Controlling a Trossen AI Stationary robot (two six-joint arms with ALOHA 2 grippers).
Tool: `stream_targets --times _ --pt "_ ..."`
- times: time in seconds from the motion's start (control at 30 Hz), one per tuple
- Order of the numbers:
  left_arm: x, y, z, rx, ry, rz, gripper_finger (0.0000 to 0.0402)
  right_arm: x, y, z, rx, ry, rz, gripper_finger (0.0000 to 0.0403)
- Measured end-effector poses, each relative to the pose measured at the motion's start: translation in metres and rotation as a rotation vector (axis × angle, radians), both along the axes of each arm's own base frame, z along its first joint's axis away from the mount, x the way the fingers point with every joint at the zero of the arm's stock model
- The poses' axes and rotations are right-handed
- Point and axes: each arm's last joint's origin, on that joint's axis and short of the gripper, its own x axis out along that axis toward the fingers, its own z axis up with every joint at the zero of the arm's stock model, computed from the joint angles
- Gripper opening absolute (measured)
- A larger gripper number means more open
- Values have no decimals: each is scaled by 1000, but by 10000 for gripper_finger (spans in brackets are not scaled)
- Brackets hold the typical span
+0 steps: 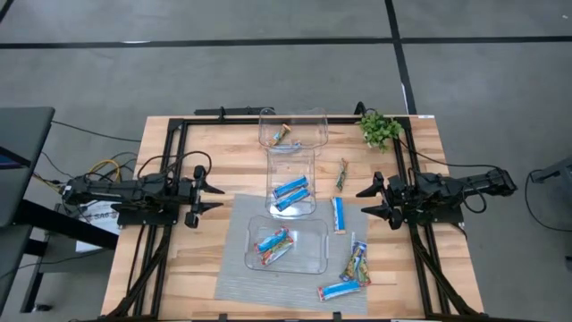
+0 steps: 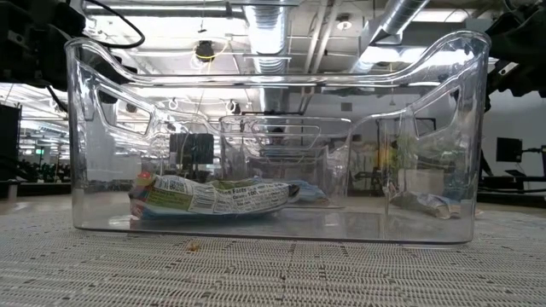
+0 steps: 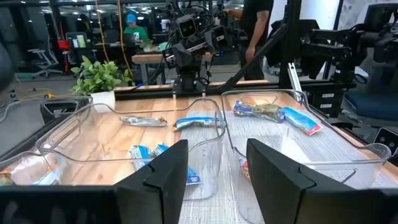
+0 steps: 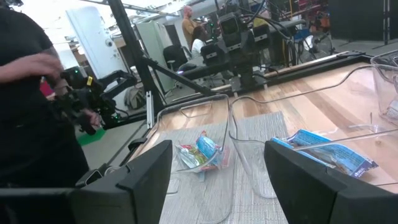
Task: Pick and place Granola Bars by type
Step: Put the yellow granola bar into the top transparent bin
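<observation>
Granola bars lie in three clear bins and loose on the table. The far bin (image 1: pixel 292 128) holds a multicoloured bar (image 1: pixel 284 134). In the middle bin (image 1: pixel 293 183) are blue bars (image 1: pixel 291 192), and the near bin (image 1: pixel 288 243) holds mixed bars (image 1: pixel 275 243) (image 2: pixel 213 196). Loose bars: a slim dark-green one (image 1: pixel 340 174), a blue one (image 1: pixel 338 215), a multicoloured one (image 1: pixel 357 261) and another blue one (image 1: pixel 341 290). My left gripper (image 1: pixel 207 190) (image 3: pixel 217 177) stands open at the table's left. At the right, my right gripper (image 1: pixel 375 201) (image 4: pixel 217 180) is open too. Both point level at the bins and hold nothing.
A small green plant (image 1: pixel 380 130) stands at the far right corner. A grey mat (image 1: pixel 237 277) lies under the near bin and the near loose bars. A black frame (image 1: pixel 179 125) runs along the table's far, left and right sides. A person (image 4: pixel 31 93) stands beyond the table's left edge.
</observation>
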Motion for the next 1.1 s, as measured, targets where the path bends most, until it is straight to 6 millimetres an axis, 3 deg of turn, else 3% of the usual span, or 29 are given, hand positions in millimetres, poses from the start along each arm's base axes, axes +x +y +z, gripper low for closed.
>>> stream_targets --times 0.77,1.1 --pt "0 0 -1 8 2 1 158 0 0 0 9 -4 -1 249" --pt "0 0 -1 4 2 1 158 0 0 11 699 14 15 249"
